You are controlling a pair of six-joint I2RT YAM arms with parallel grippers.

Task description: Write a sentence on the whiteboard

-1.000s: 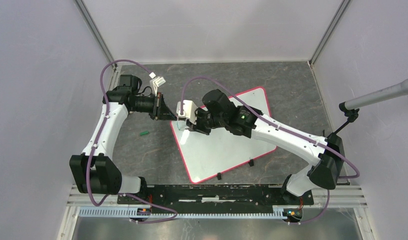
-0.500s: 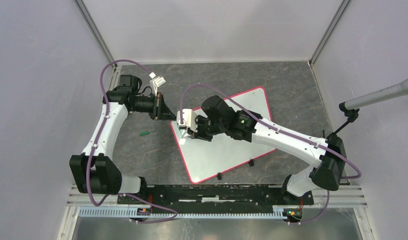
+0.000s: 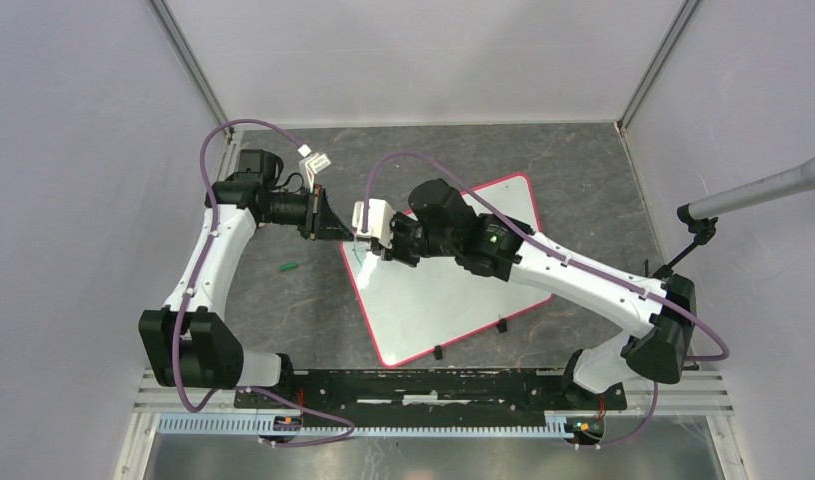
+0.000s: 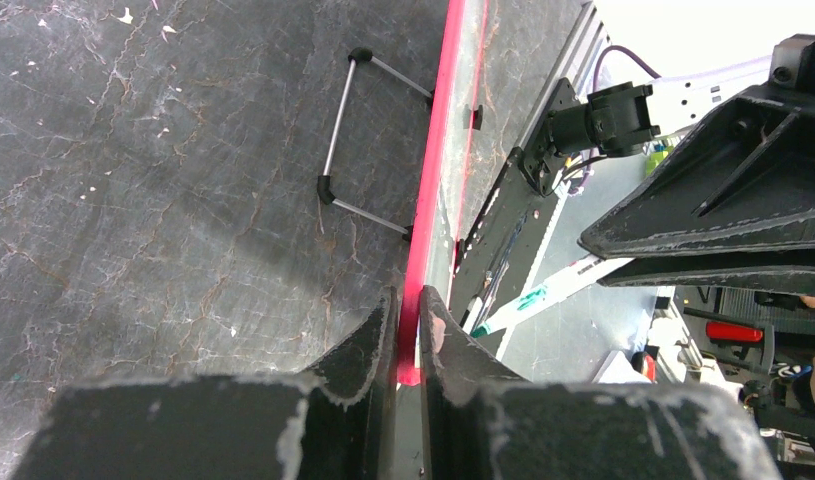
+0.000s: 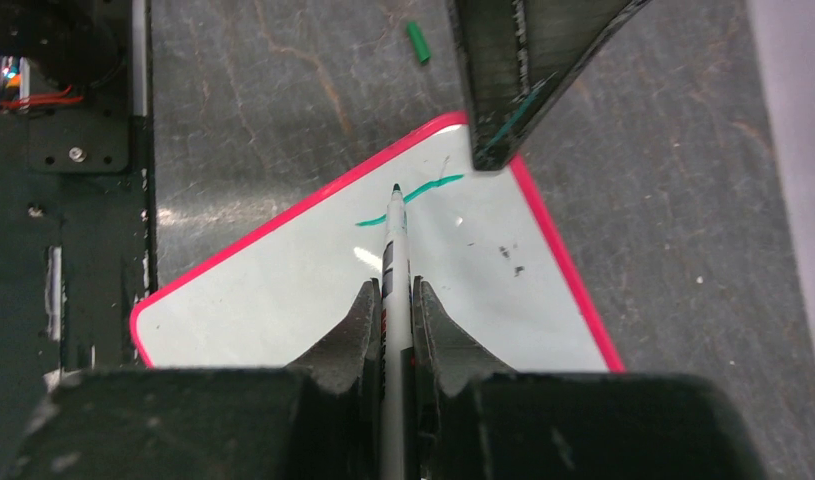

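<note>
While the right gripper (image 5: 394, 292) has both fingers pressed together on the white barrel of a marker (image 5: 394, 245), the barrel runs straight out ahead of the fingertips with its dark tip pointing away from the wrist. Tip sits at a short green stroke (image 5: 428, 187), the only part of the sentence on show; whether tip and surface actually touch cannot be told. Under the fingers and spreading to both sides lies the whiteboard (image 5: 283, 290), glossy white, its red-pink rim meeting in a rounded corner just beyond the tip. Just ahead and slightly right of the tip, the left gripper (image 4: 408, 305) comes down on that corner. In its own wrist view the two black fingers are clamped on the rim, one on each face of the edge, which runs away in a straight line ahead of them. Left of that line, a thin wire bracket (image 4: 343, 130) juts from the back of the board with its ends reaching the rim. Farther ahead of the marker tip, past the corner, a small green cap (image 5: 417, 42) lies on the dark marbled table (image 5: 633, 200), apart from the board.
</note>
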